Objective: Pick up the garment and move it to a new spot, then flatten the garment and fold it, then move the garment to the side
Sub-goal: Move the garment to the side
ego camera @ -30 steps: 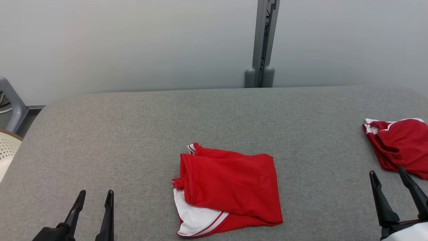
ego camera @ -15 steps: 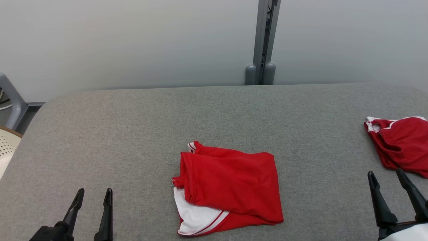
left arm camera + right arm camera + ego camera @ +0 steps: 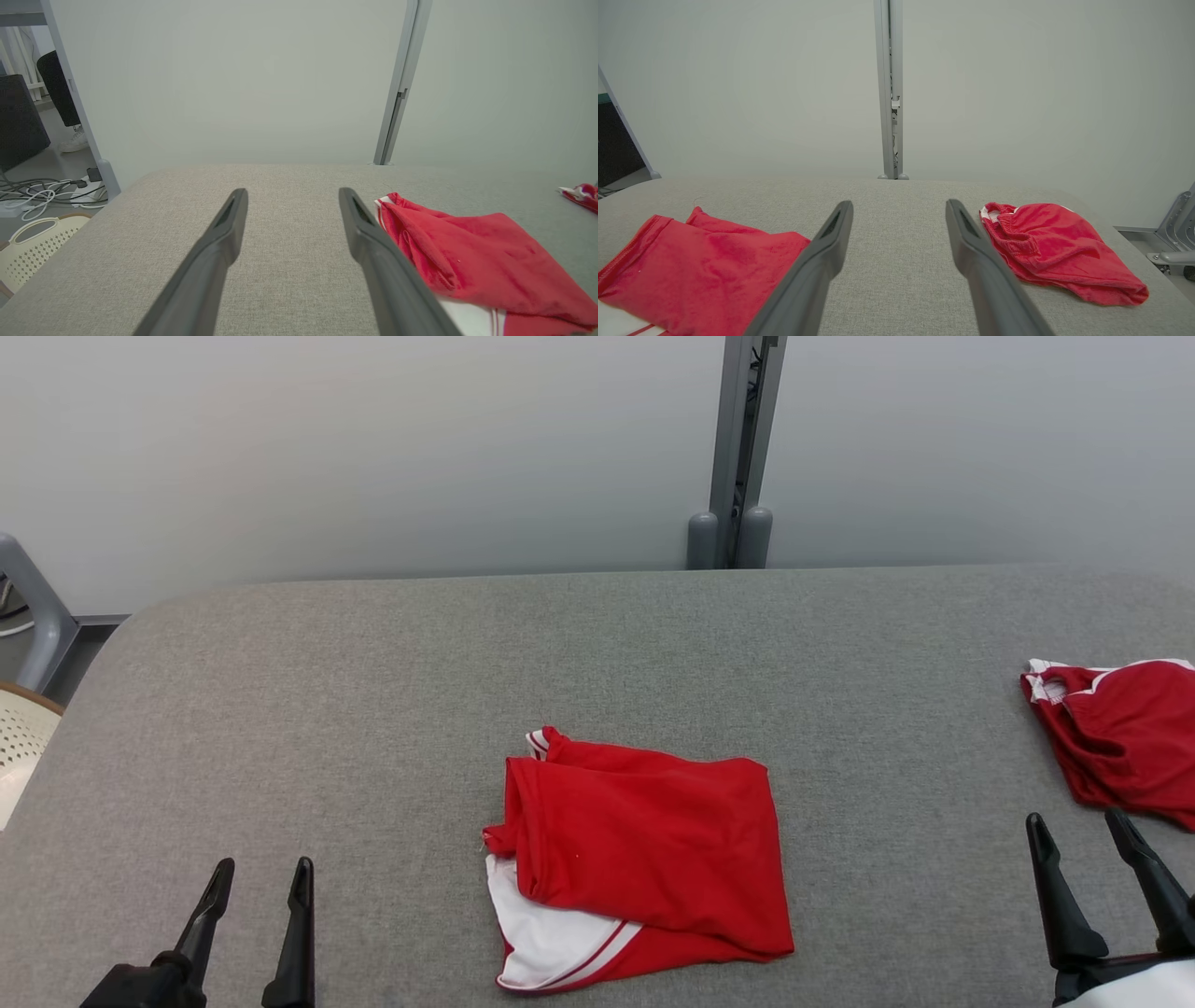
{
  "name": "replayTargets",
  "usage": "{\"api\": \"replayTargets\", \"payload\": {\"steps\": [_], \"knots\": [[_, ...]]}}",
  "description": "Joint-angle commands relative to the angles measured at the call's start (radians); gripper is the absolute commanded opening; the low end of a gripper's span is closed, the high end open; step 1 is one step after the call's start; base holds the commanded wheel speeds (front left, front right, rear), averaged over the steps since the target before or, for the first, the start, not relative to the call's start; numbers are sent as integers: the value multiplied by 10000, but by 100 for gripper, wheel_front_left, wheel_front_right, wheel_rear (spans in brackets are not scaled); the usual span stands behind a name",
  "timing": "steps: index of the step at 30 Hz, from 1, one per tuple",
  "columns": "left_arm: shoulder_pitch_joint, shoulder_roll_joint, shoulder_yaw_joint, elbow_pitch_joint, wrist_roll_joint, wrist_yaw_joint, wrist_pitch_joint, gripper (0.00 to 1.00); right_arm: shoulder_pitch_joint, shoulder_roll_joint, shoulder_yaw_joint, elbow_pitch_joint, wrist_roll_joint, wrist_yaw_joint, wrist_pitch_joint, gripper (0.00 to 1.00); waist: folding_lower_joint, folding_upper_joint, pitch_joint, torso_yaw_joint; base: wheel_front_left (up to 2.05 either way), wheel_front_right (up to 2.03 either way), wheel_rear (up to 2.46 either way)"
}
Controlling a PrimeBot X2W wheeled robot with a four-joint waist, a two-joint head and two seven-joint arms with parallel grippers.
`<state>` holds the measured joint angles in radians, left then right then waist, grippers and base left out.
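A red garment (image 3: 644, 849) with white trim lies folded flat in the middle of the grey padded table (image 3: 373, 691). It also shows in the left wrist view (image 3: 472, 256) and the right wrist view (image 3: 700, 266). A second red garment (image 3: 1130, 747) lies bunched near the table's right edge (image 3: 1055, 252). My left gripper (image 3: 263, 868) hovers open at the lower left, well left of the folded garment, its jaws empty (image 3: 293, 191). My right gripper (image 3: 1074, 821) stands open and empty between the two garments, just in front of the bunched one (image 3: 900, 203).
A cream perforated basket (image 3: 19, 747) sits off the table's left edge. A grey post (image 3: 738, 448) rises behind the table against the pale wall. Cables (image 3: 37, 196) lie on the floor at the far left, and a person's shoe (image 3: 74, 142) stands beyond them.
The head camera has shifted slightly, so the whole picture has slid a little. Both garments lie where they were, and both grippers stay open in place.
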<state>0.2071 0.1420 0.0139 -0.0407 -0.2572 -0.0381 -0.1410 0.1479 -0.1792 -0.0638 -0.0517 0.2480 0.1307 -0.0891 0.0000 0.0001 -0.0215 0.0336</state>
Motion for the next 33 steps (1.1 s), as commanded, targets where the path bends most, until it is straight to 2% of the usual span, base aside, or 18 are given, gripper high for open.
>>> {"api": "replayTargets", "payload": {"steps": [1,5,12,20,21,30,31,32,33], "knots": [[7,53,-20,-45,-76,40,-3,100,51,-23,-36,2,78,0,-77,100,0,-1,11,19,0,0,0],[-178,58,-118,-77,-81,3,13,100,-22,-25,-86,45,112,0,-76,100,0,-1,130,173,0,0,0],[-939,60,-450,-59,4,-182,-110,100,-575,-104,177,454,209,0,-213,100,0,-1,1061,764,0,0,0],[-2081,-83,-807,409,-116,-370,-497,100,-1486,35,1070,2039,337,0,-481,100,0,-1,2109,1768,0,0,0],[-2358,-114,-879,558,-138,-415,-603,100,-1686,-3,1297,2553,467,-2,-581,100,0,-1,2311,1996,0,0,0],[-2976,-193,-959,1168,-265,-495,-986,100,-2624,57,2382,4574,995,0,-535,100,0,-1,2762,2395,0,0,0],[-3026,-196,-962,1221,-270,-505,-1007,100,-2701,11,2485,4806,967,0,-450,94,0,-1,2777,2405,0,0,0],[-3070,-200,-977,1278,-274,-503,-1035,100,-2772,23,2568,4975,1069,0,-439,62,0,-1,2783,2416,0,0,0],[-3093,-202,-988,1322,-272,-510,-1048,100,-2820,25,2669,5128,1141,0,-393,0,0,-1,2788,2412,0,0,0]]}}
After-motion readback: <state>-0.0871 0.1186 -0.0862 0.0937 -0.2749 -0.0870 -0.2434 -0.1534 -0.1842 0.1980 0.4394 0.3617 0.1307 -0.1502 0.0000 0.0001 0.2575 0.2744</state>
